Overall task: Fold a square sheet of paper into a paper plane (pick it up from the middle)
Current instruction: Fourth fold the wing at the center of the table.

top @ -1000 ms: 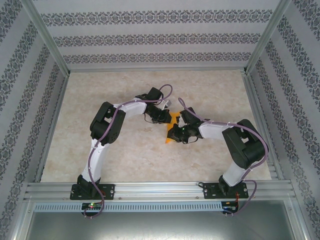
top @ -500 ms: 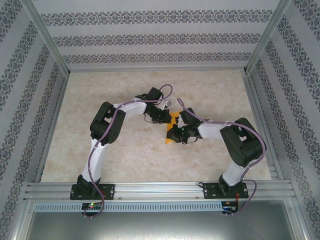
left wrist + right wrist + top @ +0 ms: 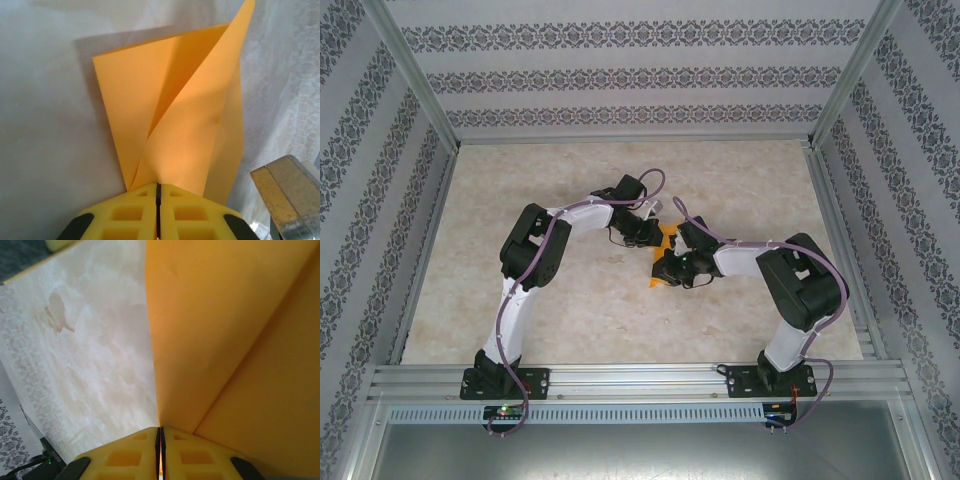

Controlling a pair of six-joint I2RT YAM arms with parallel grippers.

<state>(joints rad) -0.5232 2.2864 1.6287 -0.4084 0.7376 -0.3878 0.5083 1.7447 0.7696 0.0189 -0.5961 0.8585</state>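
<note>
The square sheet of paper (image 3: 667,238) is orange-yellow and partly folded, lying mid-table between my two arms. In the left wrist view the paper (image 3: 175,100) shows a diagonal crease, with one flap standing up off the table. My left gripper (image 3: 158,185) is shut on its near point, seen from above as the left gripper (image 3: 655,237) at the paper's far-left side. My right gripper (image 3: 160,429) is shut on a raised folded edge of the paper (image 3: 225,330). From above the right gripper (image 3: 668,266) is at the paper's near side. Both wrists hide most of the sheet from above.
The marble-patterned tabletop (image 3: 570,310) is fenced by aluminium rails (image 3: 640,375) and patterned walls. A metal-coloured block (image 3: 287,197) shows at the lower right of the left wrist view, close to the paper. Free room lies to the left, right and back of the arms.
The right arm has shifted slightly left, towards the left gripper. Both grippers stay shut on the paper and the left arm has held still.
</note>
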